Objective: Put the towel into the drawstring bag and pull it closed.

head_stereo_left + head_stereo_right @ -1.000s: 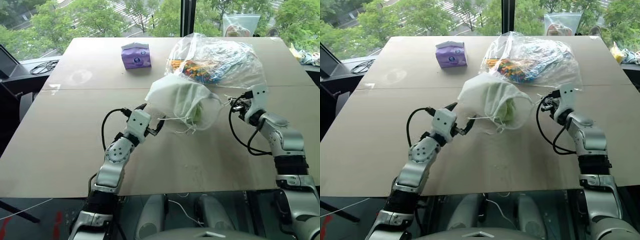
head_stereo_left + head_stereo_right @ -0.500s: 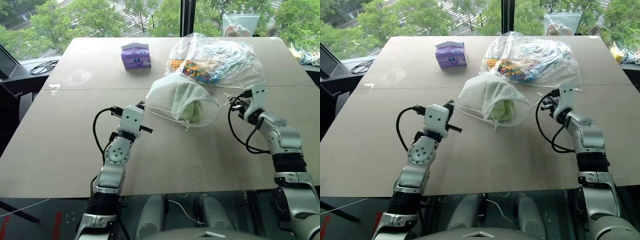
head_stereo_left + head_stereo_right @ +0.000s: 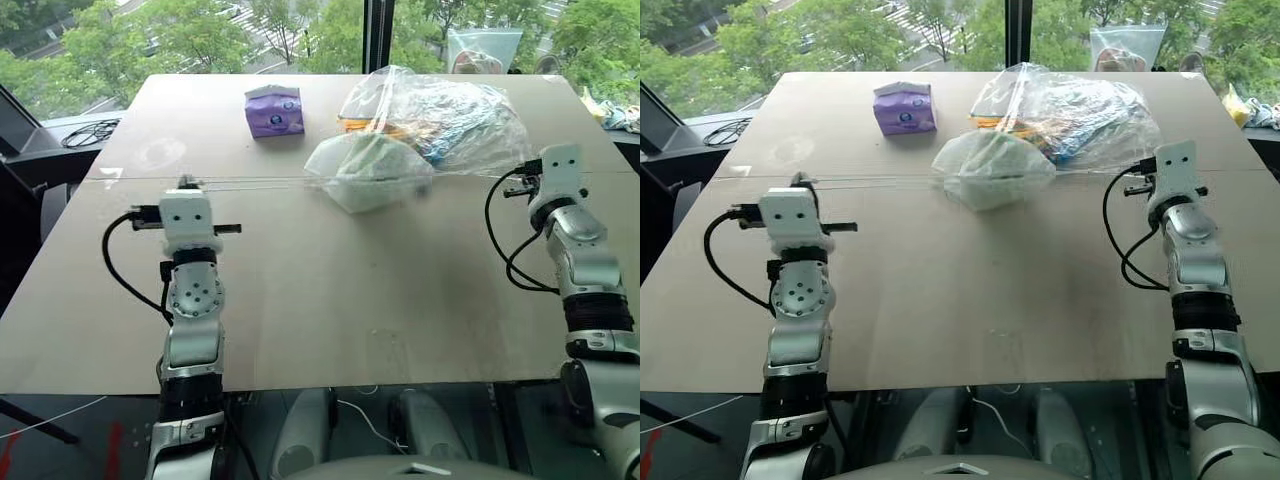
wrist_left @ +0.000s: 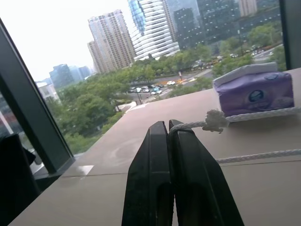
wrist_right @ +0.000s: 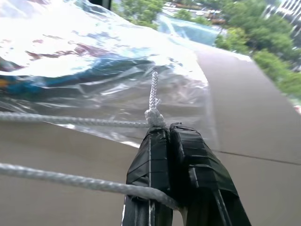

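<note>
The drawstring bag (image 3: 368, 172) lies bunched up at the table's middle, against the big clear bag. The light green towel (image 3: 378, 158) shows through its thin fabric. A white cord (image 3: 260, 184) runs taut from the bag to my left gripper (image 4: 168, 125), which is shut on the cord just behind its knot (image 4: 215, 120), out at the left. Another cord (image 3: 470, 175) stretches from the bag to my right gripper (image 5: 168, 130), shut on that cord below its knot (image 5: 153, 115), out at the right. Both grippers are raised above the table.
A large clear plastic bag (image 3: 445, 105) of colourful items lies just behind the drawstring bag. A purple tissue packet (image 3: 274, 110) stands at the back left, a small clear zip bag (image 3: 482, 48) at the far edge. Black cables (image 3: 88, 132) lie beyond the left edge.
My left gripper shut on the cord and swung out to the left and up. The right one moved out to the right. Both cords went taut and the bag's mouth drew together.
</note>
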You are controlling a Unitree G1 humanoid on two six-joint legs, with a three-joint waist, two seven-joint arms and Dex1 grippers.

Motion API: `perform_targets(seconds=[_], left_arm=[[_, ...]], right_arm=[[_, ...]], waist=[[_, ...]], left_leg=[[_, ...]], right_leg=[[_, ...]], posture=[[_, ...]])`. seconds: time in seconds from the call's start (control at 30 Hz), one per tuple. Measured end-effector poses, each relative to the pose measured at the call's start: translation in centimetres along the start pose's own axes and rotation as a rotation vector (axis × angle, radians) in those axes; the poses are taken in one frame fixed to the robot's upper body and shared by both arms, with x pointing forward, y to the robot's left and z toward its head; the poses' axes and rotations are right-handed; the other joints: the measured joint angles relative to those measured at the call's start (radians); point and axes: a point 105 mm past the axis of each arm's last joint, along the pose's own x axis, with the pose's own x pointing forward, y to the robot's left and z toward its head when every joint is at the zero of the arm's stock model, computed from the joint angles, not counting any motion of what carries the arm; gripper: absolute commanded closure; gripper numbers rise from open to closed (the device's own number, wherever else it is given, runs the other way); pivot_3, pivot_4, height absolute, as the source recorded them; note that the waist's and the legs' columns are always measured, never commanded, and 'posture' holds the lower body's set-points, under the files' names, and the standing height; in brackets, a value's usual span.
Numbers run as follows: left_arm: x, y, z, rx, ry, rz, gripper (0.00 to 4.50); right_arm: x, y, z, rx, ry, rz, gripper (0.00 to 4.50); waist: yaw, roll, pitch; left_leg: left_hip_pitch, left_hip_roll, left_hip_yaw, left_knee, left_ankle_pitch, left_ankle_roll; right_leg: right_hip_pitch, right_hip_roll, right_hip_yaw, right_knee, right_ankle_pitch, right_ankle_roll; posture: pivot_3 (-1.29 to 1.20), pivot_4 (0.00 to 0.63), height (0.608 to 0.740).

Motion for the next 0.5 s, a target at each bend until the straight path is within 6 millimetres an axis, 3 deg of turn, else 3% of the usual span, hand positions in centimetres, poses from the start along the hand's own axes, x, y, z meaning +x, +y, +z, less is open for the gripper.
perform_targets(seconds=[0.17,0.33,0.43,0.5], left_arm=[[0.2,2.3,1.0,0.027,-0.018,0.115,4.41],[0.1,3.1,1.3,0.025,-0.007,0.174,4.41],[-0.7,8.3,-0.5,0.044,0.077,0.388,4.41],[-0.9,9.2,-1.1,0.037,0.105,0.424,4.41]], right_arm=[[0.1,-2.9,-0.7,0.017,-0.014,-0.229,4.50],[-1.3,-8.4,-2.6,0.214,0.071,-0.569,4.50],[-4.2,-12.7,-6.4,0.314,0.218,-0.792,4.50],[-4.4,-12.7,-7.1,0.329,0.245,-0.784,4.50]], waist=[[-0.001,0.000,0.000],[0.005,0.000,0.000],[0.002,-0.001,0.000],[-0.007,-0.001,0.000]], left_leg=[[0.000,0.000,0.000,0.000,0.000,0.000],[0.000,0.000,0.000,0.001,0.000,0.000],[0.000,0.000,0.000,-0.001,0.000,0.000],[0.002,0.001,0.005,-0.001,0.000,0.000]], right_leg=[[0.000,0.000,0.001,0.000,0.000,0.000],[0.002,0.000,0.001,0.000,0.000,0.000],[0.001,-0.001,0.002,-0.001,0.000,0.000],[0.001,-0.001,0.002,0.000,0.000,0.000]], posture=[[0.00,0.150,0.740],[0.00,0.150,0.740],[0.00,0.150,0.740],[0.00,0.150,0.740]])
